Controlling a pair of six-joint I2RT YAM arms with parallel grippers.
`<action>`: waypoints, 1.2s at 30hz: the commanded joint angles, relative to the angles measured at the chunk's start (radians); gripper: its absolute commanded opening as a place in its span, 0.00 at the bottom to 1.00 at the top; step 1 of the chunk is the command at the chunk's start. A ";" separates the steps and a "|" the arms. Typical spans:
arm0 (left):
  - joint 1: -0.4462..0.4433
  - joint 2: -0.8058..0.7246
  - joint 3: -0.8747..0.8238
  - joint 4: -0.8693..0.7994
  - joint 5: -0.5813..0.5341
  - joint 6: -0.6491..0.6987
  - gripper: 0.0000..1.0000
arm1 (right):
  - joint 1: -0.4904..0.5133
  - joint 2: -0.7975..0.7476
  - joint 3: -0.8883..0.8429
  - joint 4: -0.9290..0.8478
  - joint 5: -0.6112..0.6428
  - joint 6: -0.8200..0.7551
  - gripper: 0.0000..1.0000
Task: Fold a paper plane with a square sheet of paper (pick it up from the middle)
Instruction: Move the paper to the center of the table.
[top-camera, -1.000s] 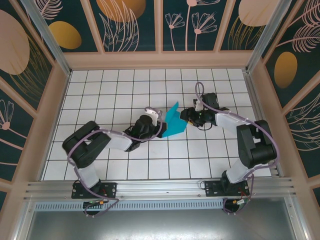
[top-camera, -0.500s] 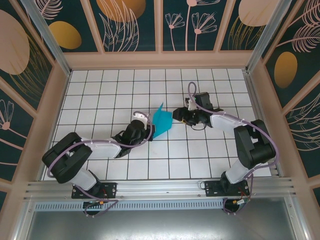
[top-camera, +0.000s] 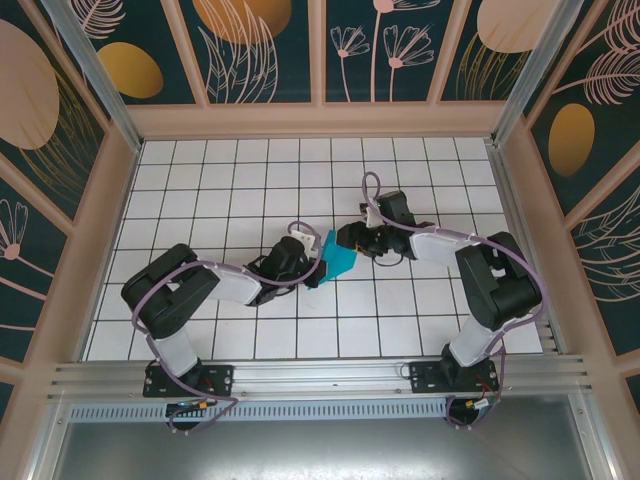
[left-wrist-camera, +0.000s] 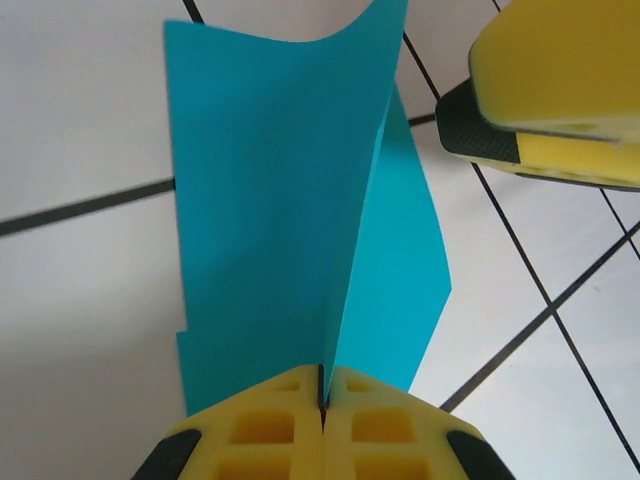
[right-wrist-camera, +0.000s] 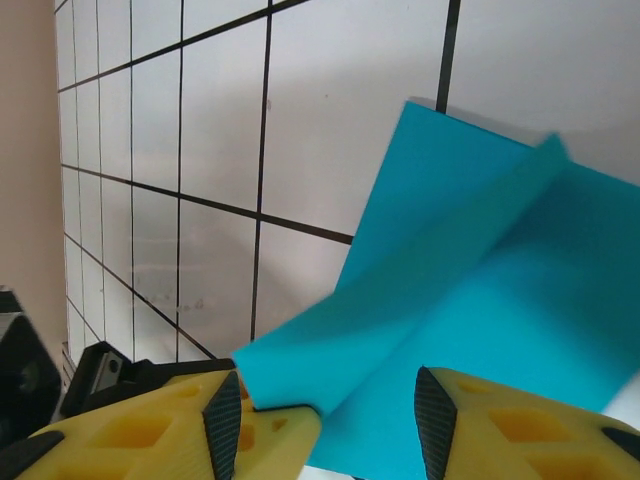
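Note:
The square sheet of paper (top-camera: 341, 260) is a creased cyan-blue shape near the table's middle, one flap raised. My left gripper (top-camera: 319, 268) is at its left edge. In the left wrist view the yellow jaws of this gripper (left-wrist-camera: 322, 392) are pressed shut on the paper's (left-wrist-camera: 280, 200) upright centre fold. My right gripper (top-camera: 349, 240) is at the paper's upper right edge. In the right wrist view it (right-wrist-camera: 330, 415) stands open, with the paper's (right-wrist-camera: 480, 300) folded flap lying between its fingers (right-wrist-camera: 270, 430). One right finger (left-wrist-camera: 560, 90) shows in the left wrist view.
The table (top-camera: 220, 190) is white with a black grid. Beige frame walls (top-camera: 320, 120) with patterned panels close in the back and both sides. An aluminium rail (top-camera: 320, 375) carrying both arm bases runs along the near edge.
The right gripper has moved left up to the paper. The left arm swung out and back, and the paper it holds now sits lower and more folded over.

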 joint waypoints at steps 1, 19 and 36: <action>-0.002 0.037 0.038 0.017 0.090 -0.062 0.02 | 0.005 0.017 -0.022 0.049 -0.009 0.015 0.52; 0.030 0.062 0.074 0.035 0.203 -0.273 0.02 | 0.013 -0.066 -0.092 0.032 0.062 0.071 0.51; 0.051 0.114 0.115 0.043 0.282 -0.394 0.01 | 0.013 -0.030 -0.100 0.008 0.126 0.136 0.49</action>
